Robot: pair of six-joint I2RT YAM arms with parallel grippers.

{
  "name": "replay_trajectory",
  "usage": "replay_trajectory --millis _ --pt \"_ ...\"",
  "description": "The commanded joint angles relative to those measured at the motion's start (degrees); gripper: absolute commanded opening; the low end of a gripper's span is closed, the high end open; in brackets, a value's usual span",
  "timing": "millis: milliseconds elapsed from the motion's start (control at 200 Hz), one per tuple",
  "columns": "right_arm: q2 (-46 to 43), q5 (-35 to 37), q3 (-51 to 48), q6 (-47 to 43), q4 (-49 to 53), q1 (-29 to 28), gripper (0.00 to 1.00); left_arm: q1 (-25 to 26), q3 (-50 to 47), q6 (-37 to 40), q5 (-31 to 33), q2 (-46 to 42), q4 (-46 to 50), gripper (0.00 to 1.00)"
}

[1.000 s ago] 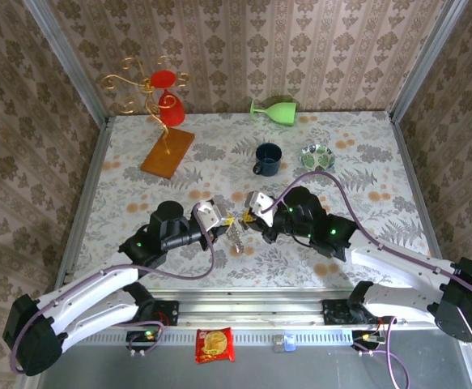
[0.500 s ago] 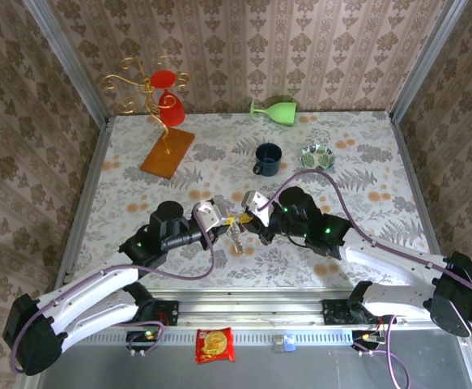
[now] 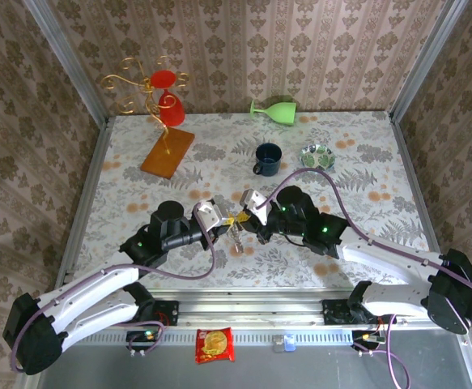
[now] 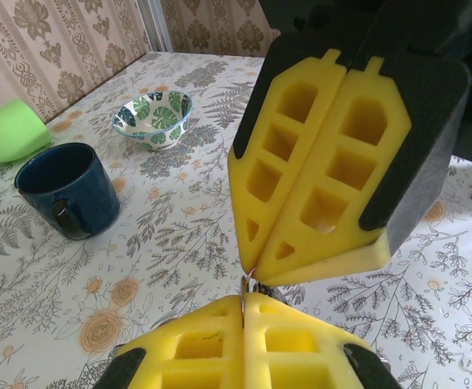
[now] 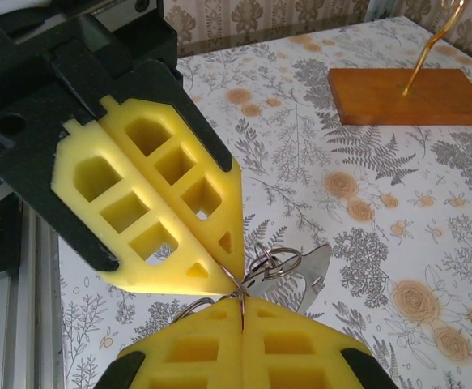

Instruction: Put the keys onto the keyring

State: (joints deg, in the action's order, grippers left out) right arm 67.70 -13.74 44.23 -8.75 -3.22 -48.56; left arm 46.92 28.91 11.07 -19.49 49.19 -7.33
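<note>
The left gripper (image 3: 226, 220) and right gripper (image 3: 248, 217) meet tip to tip above the bench (image 3: 357, 162). Both sets of jaws are closed on the keyring (image 5: 272, 261); the keys (image 5: 310, 271) hang alongside.

A: What surrounds the worktop (image 3: 365, 162)?
B: Walls (image 3: 300, 49) in brown damask wallpaper along the top, left and right of the frame; grey metal posts (image 3: 67, 61) stand in both upper corners.

A robotics lab booth, folks: wallpaper panels (image 3: 316, 49) in bare aluminium framing (image 3: 67, 65), mounting rail (image 3: 252, 312) along the near edge.
</note>
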Motion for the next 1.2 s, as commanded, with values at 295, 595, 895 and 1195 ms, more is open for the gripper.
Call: replay_trajectory --millis 295,595,895,1195 --pt "0.15 7.85 1.96 8.96 -0.39 0.36 0.0 1.17 -0.58 2.41 -0.3 -0.06 -2.82 0.0" --pt "-0.37 5.69 0.77 15.14 -0.66 2.31 0.0 2.53 -1.54 6.54 1.45 0.03 -3.51 0.0" --pt "1.6 -1.52 1.59 15.7 0.82 3.2 0.0 3.17 -3.72 8.04 0.11 -0.52 -9.55 0.0" --pt "3.01 -5.92 3.72 13.8 5.09 5.64 0.24 3.26 -4.65 6.13 -0.12 -0.52 -13.01 0.0"
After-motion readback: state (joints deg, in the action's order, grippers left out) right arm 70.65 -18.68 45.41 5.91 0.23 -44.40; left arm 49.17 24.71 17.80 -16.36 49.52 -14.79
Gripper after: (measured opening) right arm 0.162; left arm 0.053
